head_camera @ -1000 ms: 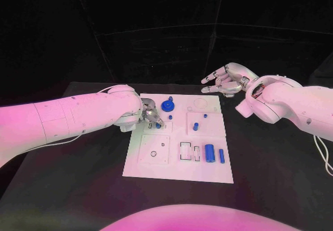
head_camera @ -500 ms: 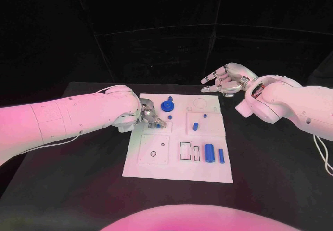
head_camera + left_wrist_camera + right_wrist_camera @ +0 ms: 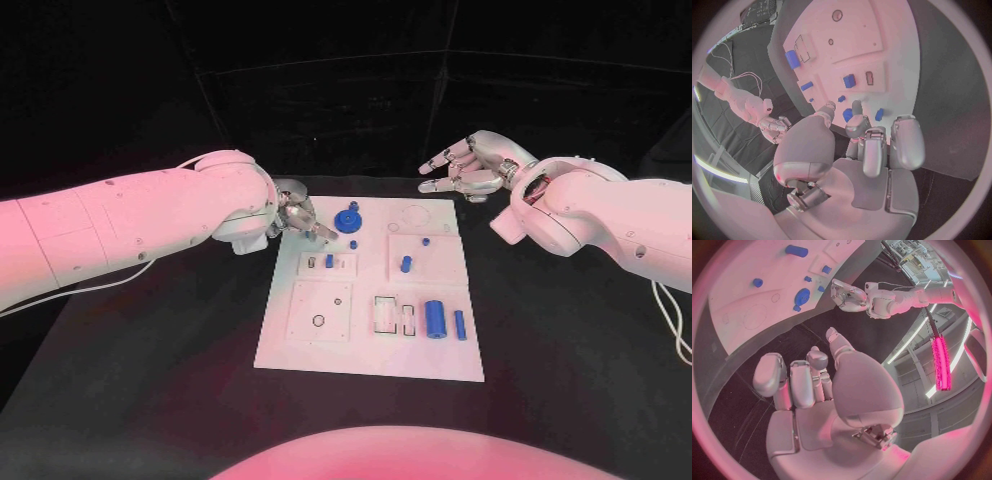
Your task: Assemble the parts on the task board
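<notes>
We are working over the task board [image 3: 289, 340], nearest us, where a large blue cylinder [image 3: 434, 320] is lying beside a slimmer pin [image 3: 460, 323]. Farther up, a small peg [image 3: 329, 261] is standing in its recess; we should be checking it seats upright. The left hand [image 3: 300, 220] is hovering beyond it at the board's far-left corner, fingers loosely curled, holding nothing. The right hand [image 3: 469, 165] is hanging past the board's far edge, partly curled and empty.

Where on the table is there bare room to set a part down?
Free: the black table left of the task board, right of it, and the strip nearest the robot. Crowded: the board's far end, where the left robot hand hangs beside the blue parts.
</notes>
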{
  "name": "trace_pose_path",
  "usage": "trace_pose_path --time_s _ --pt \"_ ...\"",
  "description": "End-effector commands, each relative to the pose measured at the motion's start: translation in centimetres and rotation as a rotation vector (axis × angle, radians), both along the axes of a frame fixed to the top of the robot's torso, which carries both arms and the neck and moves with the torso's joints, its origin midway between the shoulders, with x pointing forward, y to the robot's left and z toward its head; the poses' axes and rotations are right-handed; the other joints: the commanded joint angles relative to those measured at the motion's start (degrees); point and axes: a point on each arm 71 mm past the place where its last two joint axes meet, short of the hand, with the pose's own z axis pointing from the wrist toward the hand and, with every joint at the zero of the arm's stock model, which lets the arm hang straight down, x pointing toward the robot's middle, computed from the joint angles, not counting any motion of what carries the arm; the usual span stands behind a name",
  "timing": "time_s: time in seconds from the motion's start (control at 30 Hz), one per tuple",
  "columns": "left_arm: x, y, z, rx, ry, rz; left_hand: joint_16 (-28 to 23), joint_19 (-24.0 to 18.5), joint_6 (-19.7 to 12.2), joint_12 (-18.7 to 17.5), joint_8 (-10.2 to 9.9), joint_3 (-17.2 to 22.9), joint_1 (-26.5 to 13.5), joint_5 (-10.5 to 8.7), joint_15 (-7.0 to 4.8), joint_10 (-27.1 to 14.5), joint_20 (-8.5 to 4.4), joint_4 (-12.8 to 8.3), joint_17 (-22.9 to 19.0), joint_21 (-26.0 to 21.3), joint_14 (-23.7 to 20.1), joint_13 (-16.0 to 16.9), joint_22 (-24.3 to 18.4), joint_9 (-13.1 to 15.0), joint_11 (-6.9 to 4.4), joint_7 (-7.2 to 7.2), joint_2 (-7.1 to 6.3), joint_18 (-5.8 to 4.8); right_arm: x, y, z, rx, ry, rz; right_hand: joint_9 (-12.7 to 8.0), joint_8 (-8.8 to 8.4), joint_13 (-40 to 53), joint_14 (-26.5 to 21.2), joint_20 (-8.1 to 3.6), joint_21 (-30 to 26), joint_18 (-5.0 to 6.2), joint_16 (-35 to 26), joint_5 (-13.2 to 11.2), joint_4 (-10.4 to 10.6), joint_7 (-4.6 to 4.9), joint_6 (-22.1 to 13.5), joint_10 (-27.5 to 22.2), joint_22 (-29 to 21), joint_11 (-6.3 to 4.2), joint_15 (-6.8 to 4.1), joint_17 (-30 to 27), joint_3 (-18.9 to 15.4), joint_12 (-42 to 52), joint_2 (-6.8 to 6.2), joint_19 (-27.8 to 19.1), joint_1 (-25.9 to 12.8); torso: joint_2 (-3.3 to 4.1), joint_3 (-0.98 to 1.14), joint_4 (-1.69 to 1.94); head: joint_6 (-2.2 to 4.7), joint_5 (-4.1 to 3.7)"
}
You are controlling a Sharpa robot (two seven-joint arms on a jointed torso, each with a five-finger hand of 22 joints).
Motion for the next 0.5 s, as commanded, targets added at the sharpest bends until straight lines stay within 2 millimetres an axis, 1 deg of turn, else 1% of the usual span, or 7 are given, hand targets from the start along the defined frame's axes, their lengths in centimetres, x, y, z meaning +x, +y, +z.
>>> trace_pose_path --time_s 0.03,0.1,0.13,0.2,0.27,0.33,0.5 --pt "0.6 0.5 0.8 0.018 0.030 -0.018 0.2 -0.6 -2.5 -1.2 -2.6 -1.3 2.0 -0.15 1.19 -1.3 0.68 0.0 15.1 -0.9 6.2 -1.7 -1.1 -1.7 0.96 1.31 0.72 0.51 0.1 0.1 0.2 0.005 -0.005 0.002 0.1 0.27 -0.1 1.8 -0.08 -0.2 0.59 -0.4 -0.1 0.3 -0.09 0.1 -0.2 -0.1 -0.20 -0.07 0.0 -0.3 -0.2 0.19 -0.2 -0.6 0.01 0.03 0.00 0.15 0.07" --pt "1.3 0.8 1.2 0.030 0.037 -0.015 0.2 -0.8 -2.8 -1.3 -3.9 -2.4 3.1 -0.10 1.64 -1.7 1.30 0.1 15.1 -1.3 6.2 -2.0 -1.4 -3.0 1.53 1.92 1.28 0.57 0.1 0.1 0.2 0.005 -0.006 0.002 0.1 0.27 -0.1 1.8 -0.08 -0.2 0.59 -0.4 0.0 0.3 -0.09 0.1 -0.2 -0.1 -0.20 -0.07 0.0 -0.3 -0.2 0.19 -0.2 -0.6 0.03 0.01 0.00 0.17 0.09" --pt "1.7 1.0 1.4 0.037 0.041 -0.013 0.2 -0.8 -2.8 -1.4 -4.3 -2.8 3.6 -0.11 1.81 -1.8 1.41 0.1 15.1 -1.4 6.2 -2.1 -1.6 -3.6 1.78 1.99 1.59 0.65 0.1 0.1 0.1 0.005 -0.006 0.002 0.1 0.27 -0.2 1.8 -0.08 -0.2 0.59 -0.4 0.0 0.3 -0.09 0.1 -0.2 -0.1 -0.20 -0.07 0.0 -0.3 -0.2 0.19 -0.2 -0.6 0.05 0.02 -0.03 0.23 0.16" --pt "2.3 1.2 1.5 0.049 0.051 -0.009 0.2 -0.9 -3.0 -1.4 -4.9 -3.4 4.2 -0.12 1.99 -1.9 1.63 0.2 15.1 -1.6 6.2 -2.4 -1.7 -4.2 1.97 2.21 1.95 0.72 0.1 0.1 0.1 0.005 -0.006 0.002 0.1 0.27 -0.2 1.8 -0.08 -0.2 0.59 -0.4 0.0 0.3 -0.09 0.1 -0.2 -0.1 -0.20 -0.07 0.0 -0.3 -0.2 0.19 -0.2 -0.6 0.09 0.08 -0.10 0.29 0.27" --pt "2.9 1.3 1.6 0.061 0.060 -0.005 0.2 -0.9 -2.8 -1.4 -5.1 -3.7 4.4 -0.12 2.08 -1.9 1.70 0.3 15.1 -1.5 6.2 -2.4 -1.7 -4.5 1.98 2.30 2.19 0.72 0.1 0.2 0.1 0.006 -0.006 0.003 0.1 0.27 -0.2 1.8 -0.08 -0.2 0.59 -0.4 0.0 0.3 -0.09 0.1 -0.2 -0.1 -0.20 -0.07 0.0 -0.3 -0.2 0.19 -0.2 -0.6 0.15 0.05 -0.17 0.36 0.32" --pt "3.3 1.4 1.6 0.071 0.068 0.000 0.2 -0.9 -2.5 -1.3 -5.2 -4.1 4.5 -0.12 2.13 -1.9 1.79 0.5 15.1 -1.5 6.2 -2.3 -1.6 -4.8 1.99 2.29 2.50 0.74 0.2 0.2 0.1 0.006 -0.006 0.004 0.1 0.27 -0.2 1.8 -0.08 -0.2 0.59 -0.4 0.0 0.3 -0.09 0.1 -0.2 -0.1 -0.20 -0.07 0.0 -0.3 -0.2 0.19 -0.2 -0.6 0.14 -0.02 -0.11 0.37 0.21" --pt "4.3 1.8 1.3 0.099 0.084 0.018 0.2 -0.8 -1.5 -0.9 -5.0 -5.1 4.6 -0.13 2.08 -1.8 1.85 1.1 15.1 -1.5 6.2 -2.1 -1.4 -5.3 1.88 2.12 3.21 0.74 0.2 0.3 0.1 0.006 -0.006 0.005 0.1 0.27 -0.2 1.8 -0.08 -0.2 0.59 -0.4 0.0 0.3 -0.09 0.1 -0.2 -0.1 -0.20 -0.07 0.0 -0.3 -0.2 0.19 -0.2 -0.6 0.32 -0.13 -0.18 0.62 0.33"
